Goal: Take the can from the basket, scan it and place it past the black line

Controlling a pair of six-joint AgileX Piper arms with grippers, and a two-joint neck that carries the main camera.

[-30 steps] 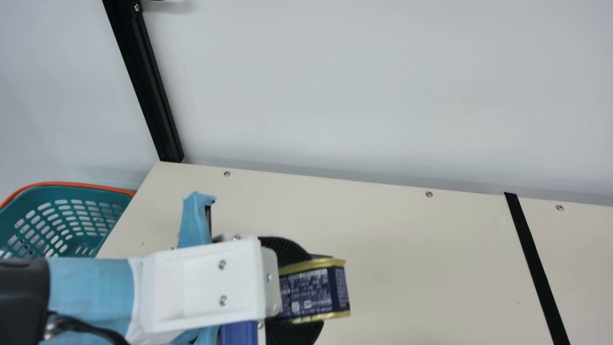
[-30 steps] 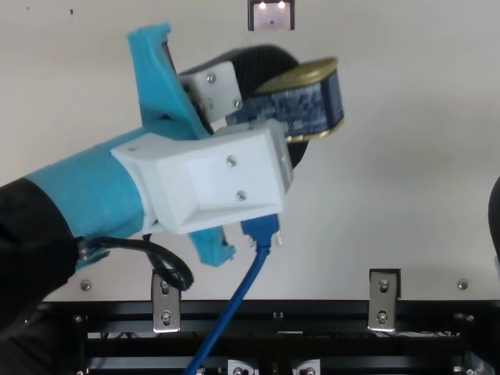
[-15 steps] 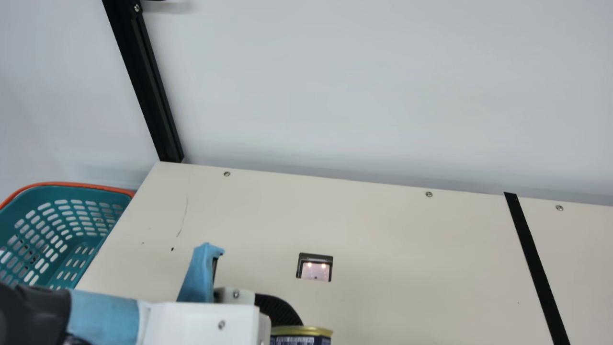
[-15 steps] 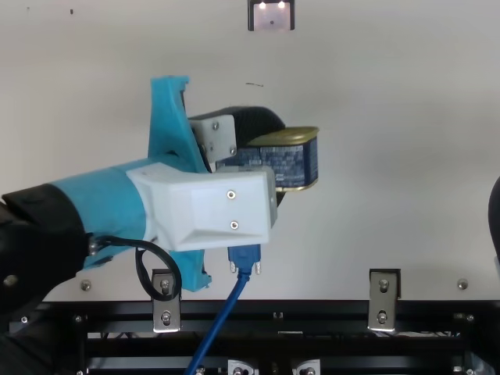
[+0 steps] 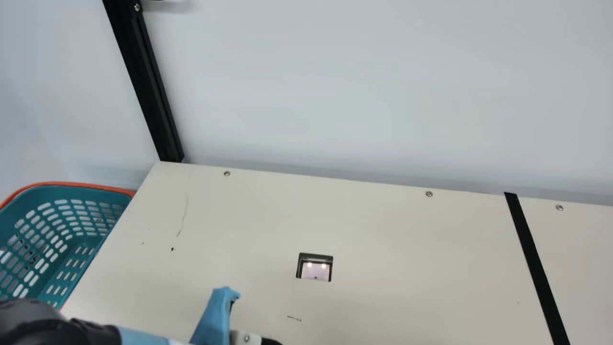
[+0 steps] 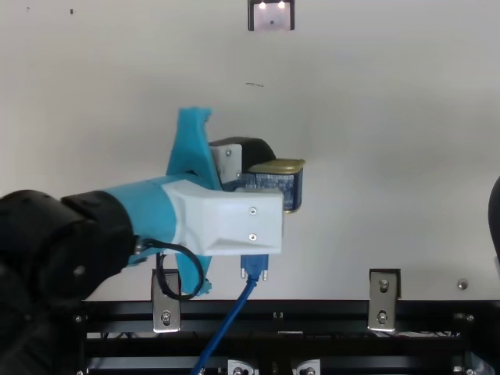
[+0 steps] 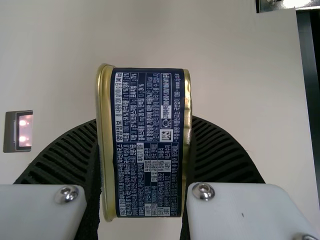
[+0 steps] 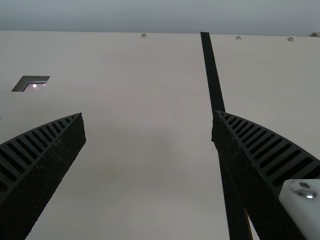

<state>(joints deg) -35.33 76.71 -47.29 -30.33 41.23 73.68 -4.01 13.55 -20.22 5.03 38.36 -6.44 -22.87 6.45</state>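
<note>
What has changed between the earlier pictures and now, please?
The left black ribbed claw has carried the dark blue, gold-rimmed can away from the lit scanner window, toward the robot's own side of the cream table. It kept its hold. The teal plastic basket and straight black line stayed put.

The left pincer and its can have drawn back from the scanner and straightened from their slant; in the main view the scanner, earlier hidden behind the pincer, now lies bared beyond it, a scratch uncovered between pincer and scanner
</note>
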